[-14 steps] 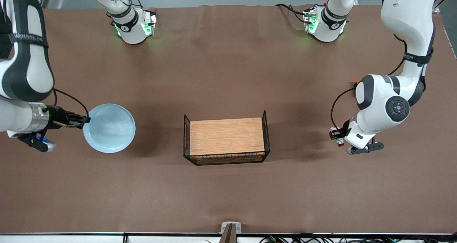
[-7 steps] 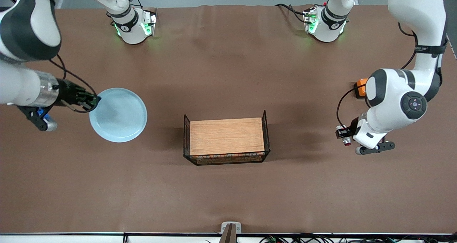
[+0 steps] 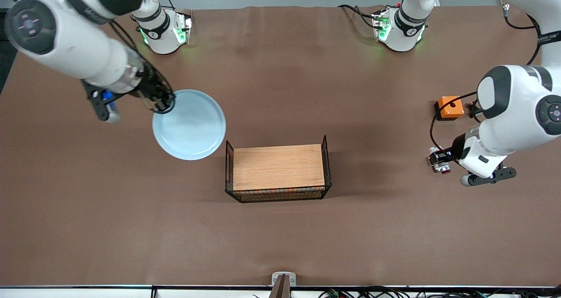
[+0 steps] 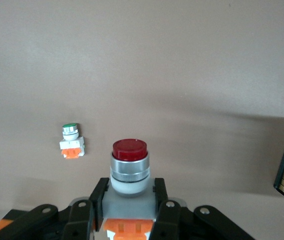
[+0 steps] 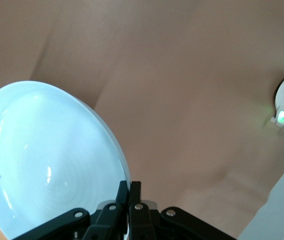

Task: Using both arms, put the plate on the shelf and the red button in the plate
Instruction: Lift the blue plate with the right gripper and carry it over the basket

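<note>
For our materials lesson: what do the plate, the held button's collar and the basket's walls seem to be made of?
Plate: probably glazed ceramic or glossy plastic; pale blue with soft highlights.
Red button: its collar looks like polished metal, silvery and ridged; the cap looks like plastic.
Basket: thin black wire mesh walls; wood-grain board inside.

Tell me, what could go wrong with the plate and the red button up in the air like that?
The right pincer pinches the plate only at its rim, so the wide plate might tip or slip out as it swings over the wire basket.

The plate could also knock the basket's tall end wall if it comes in low.

The left pincer holds the red button by its small body; a bump might twist it loose.
</note>
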Tool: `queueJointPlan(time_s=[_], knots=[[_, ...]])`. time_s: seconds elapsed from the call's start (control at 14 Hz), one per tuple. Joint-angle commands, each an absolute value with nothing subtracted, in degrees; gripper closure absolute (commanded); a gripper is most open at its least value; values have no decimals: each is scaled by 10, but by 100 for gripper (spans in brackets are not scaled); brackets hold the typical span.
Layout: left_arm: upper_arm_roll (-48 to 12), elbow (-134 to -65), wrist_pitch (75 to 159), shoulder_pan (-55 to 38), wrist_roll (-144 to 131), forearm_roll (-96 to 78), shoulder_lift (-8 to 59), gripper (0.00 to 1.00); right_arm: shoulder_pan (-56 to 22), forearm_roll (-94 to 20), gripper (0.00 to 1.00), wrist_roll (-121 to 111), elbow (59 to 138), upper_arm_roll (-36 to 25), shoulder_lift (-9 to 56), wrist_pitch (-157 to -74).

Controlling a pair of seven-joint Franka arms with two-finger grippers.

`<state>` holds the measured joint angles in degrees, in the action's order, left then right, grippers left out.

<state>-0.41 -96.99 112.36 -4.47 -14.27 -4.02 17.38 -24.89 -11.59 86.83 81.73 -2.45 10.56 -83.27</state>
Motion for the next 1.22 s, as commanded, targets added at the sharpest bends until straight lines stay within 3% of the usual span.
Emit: queueJointPlan(time_s=[0.0, 0.36, 1.15], knots=[[-9, -944, 1083, -46, -178, -40, 160, 68, -291, -127, 100, 962, 812, -33, 105, -867], [-11, -912, 1056, -54, -215, -43, 151, 68, -380, -116, 100, 1128, 817, -34, 117, -970], [-13, -912, 1057, -58, -236, -45, 163, 68, -462, -15, 100, 1362, 813, -34, 223, -1087]])
